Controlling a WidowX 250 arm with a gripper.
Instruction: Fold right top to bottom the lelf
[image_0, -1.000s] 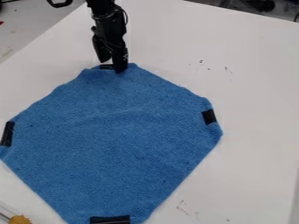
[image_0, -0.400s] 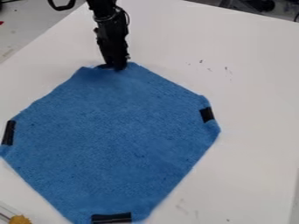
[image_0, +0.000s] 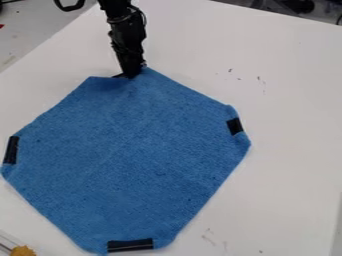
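Note:
The black gripper (image_0: 131, 74) is at the top edge of the blue cloth (image_0: 130, 155), shut on the cloth's top corner, where the fabric bunches a little. The cloth lies spread out with cut-off corners. Black strips mark its left corner, its right corner and its bottom corner: the left strip (image_0: 11, 150), the right strip (image_0: 234, 126) and the bottom strip (image_0: 130, 245). The gripper hides most of the top corner's middle.
The white table (image_0: 287, 100) extends around the cloth. In the bottom left corner is a small yellow-brown object (image_0: 23, 251) beside a clear edge. Small dark marks dot the table to the right and below. Dark items lie beyond the table at the top right.
The gripper has closed on the cloth's top corner. The cloth has shifted slightly upward, its bottom strip and right strip with it, and its top edge is pulled up at the gripper.

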